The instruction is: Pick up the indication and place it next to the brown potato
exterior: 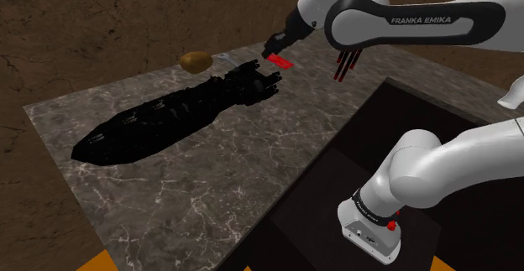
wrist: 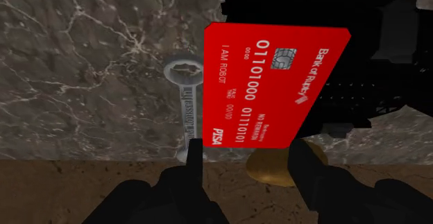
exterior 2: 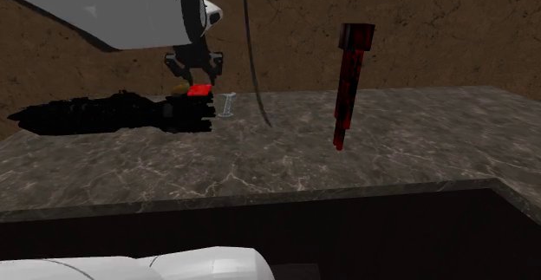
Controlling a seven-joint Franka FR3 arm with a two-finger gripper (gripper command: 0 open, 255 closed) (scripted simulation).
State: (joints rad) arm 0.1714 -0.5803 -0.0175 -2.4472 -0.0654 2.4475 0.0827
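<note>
As seen from the wrist, the gripper (wrist: pixel 248 152) is clenched on a red bank card (wrist: pixel 274 84), with the fingers part-way closed against its two side edges near one end. The card is held in the air, clear of the marbled counter (exterior: pixel 210 185). Below it lie a grey ring spanner (wrist: pixel 182 98), flat on the counter, and the brown potato (wrist: pixel 274 168). Both sit near one end of a long black ship-like model (exterior: pixel 168 114). Farther off, a red-and-black stick-shaped object (exterior 2: pixel 351 79) stands roughly upright, well apart.

A red bank card (exterior: pixel 280 60) in the air, close to the brown potato (exterior: pixel 196 60).
</note>
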